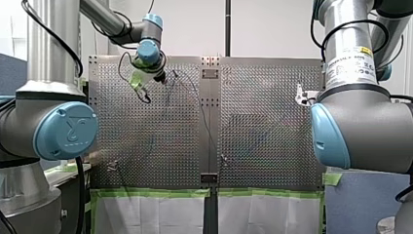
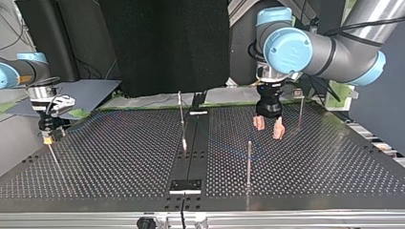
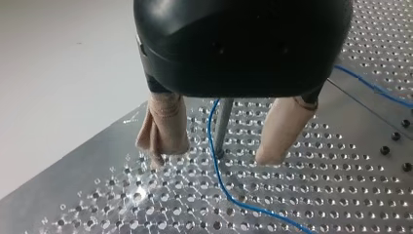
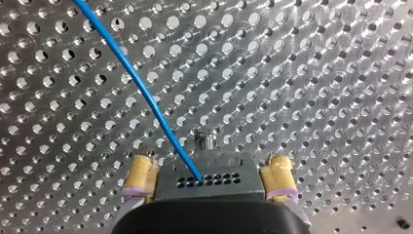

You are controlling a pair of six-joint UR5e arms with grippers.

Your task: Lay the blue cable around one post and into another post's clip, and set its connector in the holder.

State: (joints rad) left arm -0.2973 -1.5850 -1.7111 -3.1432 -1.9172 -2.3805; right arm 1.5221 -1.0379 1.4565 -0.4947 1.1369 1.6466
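Our left pincer [image 3: 214,157] hangs open short of a post [image 3: 223,122], the blue cable [image 3: 217,173] running just beside it. Our right pincer [image 4: 209,165] grips the connector [image 4: 207,181], which we judge not yet seated.

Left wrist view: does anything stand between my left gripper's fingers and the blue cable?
Yes. A thin metal post rises beyond the open left gripper's fingers, right beside the blue cable, between it and one pad. Nothing visible separates the cable from the other pad.
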